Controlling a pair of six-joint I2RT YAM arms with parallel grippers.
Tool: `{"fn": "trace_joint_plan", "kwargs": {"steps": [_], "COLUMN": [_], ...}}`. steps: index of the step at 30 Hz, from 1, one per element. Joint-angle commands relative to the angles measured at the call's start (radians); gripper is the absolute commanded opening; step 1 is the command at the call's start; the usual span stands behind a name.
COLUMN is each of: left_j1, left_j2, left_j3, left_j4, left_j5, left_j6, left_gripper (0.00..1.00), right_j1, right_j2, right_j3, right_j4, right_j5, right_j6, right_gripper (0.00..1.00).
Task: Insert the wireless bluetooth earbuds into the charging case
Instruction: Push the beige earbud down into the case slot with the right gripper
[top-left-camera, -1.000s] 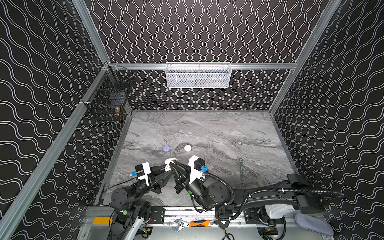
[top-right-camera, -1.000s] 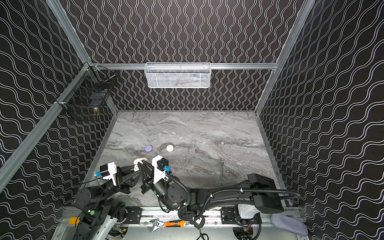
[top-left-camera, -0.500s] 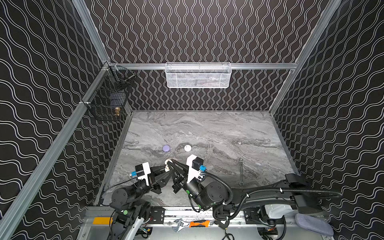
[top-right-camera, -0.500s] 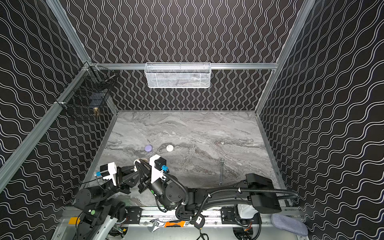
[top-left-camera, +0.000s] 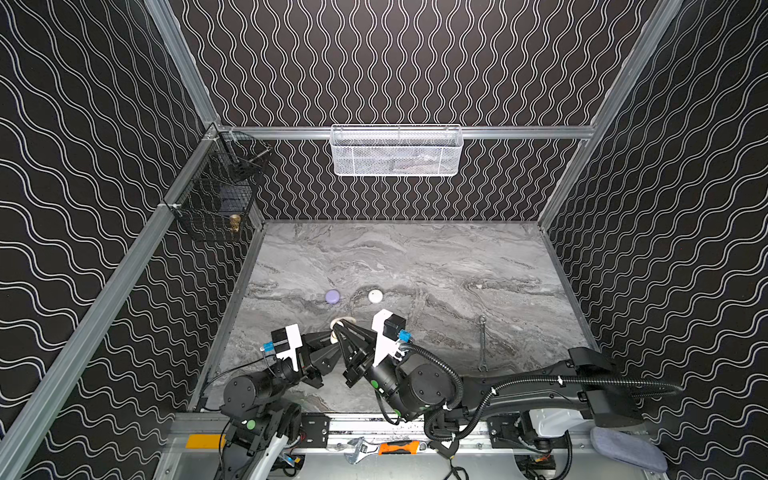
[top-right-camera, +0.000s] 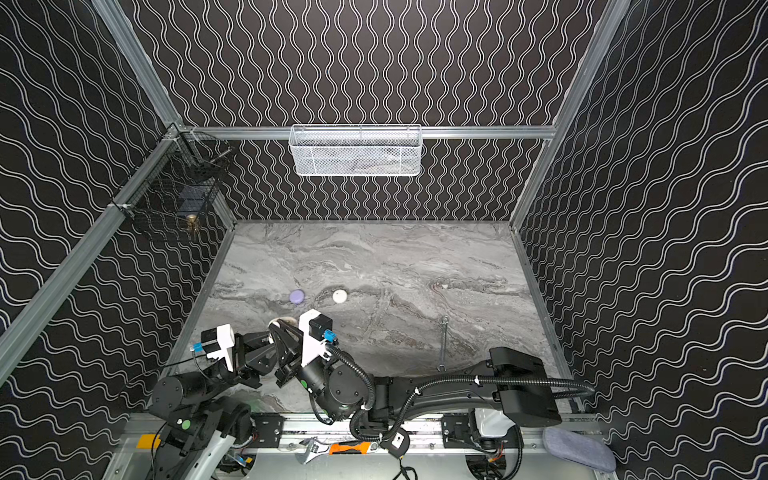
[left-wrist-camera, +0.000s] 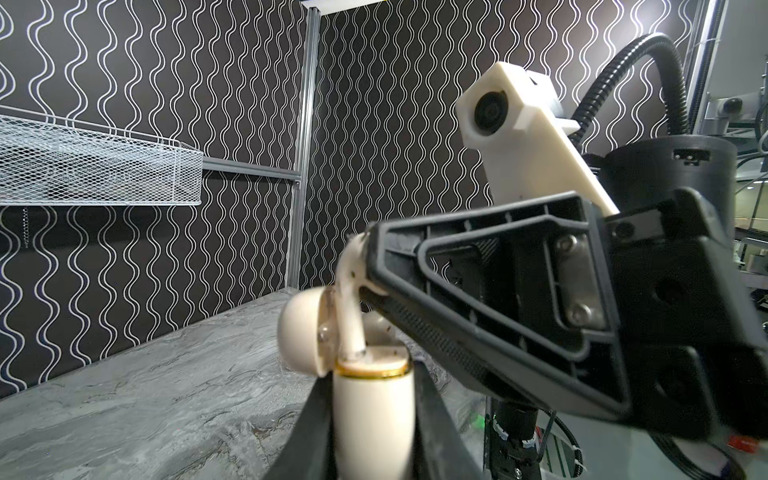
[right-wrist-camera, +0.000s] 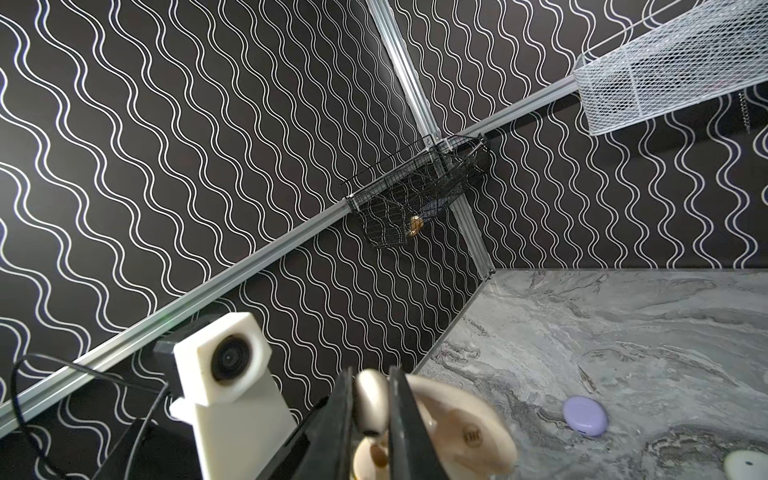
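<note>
High over the table (top-left-camera: 457, 270), the left gripper (left-wrist-camera: 372, 432) clamps the open cream charging case (left-wrist-camera: 370, 386); the right gripper (right-wrist-camera: 371, 415) pinches an earbud (left-wrist-camera: 348, 307), its stem seemingly just inside a socket (not yet seated, so pressing home remains).

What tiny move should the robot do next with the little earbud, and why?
Probably ease the right claw a little further into the case. It is shut on the cream earbud, whose stem tip just meets the top of the open charging case, gripped by the left claw. Most of the earbud sticks out, so it looks not yet seated.
</note>
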Motion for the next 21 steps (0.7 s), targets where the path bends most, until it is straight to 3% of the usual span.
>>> {"fn": "trace_joint_plan", "kwargs": {"steps": [1, 21], "left_j1": [0.0, 0.0], "left_j2": [-0.001, -0.001], "left_j3": [0.006, 0.002], "left_j4": [0.042, 0.111], "left_j5": [-0.005, 0.041], "left_j6": [0.002, -0.018], "left_gripper": [0.0, 0.0], "right_j1": [0.004, 0.005], "right_j2": [-0.013, -0.006], "right_j3": [-0.011, -0.025], "right_j4": [-0.04, -0.115], "right_j5": [-0.005, -0.045], "right_j6": [0.026, 0.056], "right_gripper": [0.0, 0.0]}}
